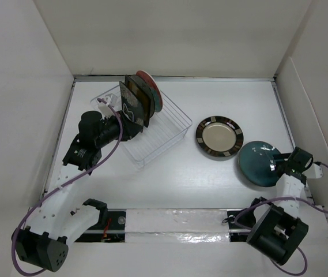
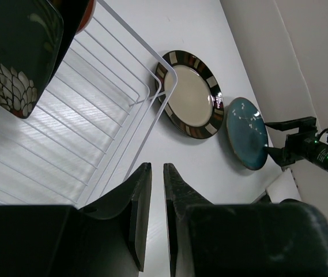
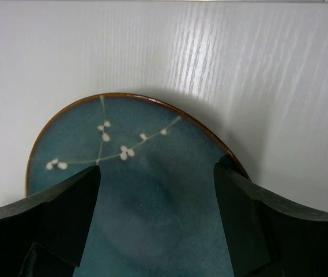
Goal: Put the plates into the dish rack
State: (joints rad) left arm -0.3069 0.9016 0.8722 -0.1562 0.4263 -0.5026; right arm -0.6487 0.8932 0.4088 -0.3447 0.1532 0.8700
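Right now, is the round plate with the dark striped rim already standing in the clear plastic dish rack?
No. The round plate with the dark striped rim lies flat on the white table, right of the clear plastic dish rack.

Before you, a clear dish rack (image 1: 158, 134) with white-looking ribs holds a dark square plate (image 2: 15, 53) bearing a cream, petal-like floral motif, beside a teal-red plate (image 1: 150, 88) edged in red. On the white table (image 1: 169, 184), your striped plate (image 1: 219, 137) shows a cream centre ringed in dark brown, tan and cream blocks. Your teal plate (image 3: 152, 190) carries white blossoms on thin pale branches, with a brown rim.
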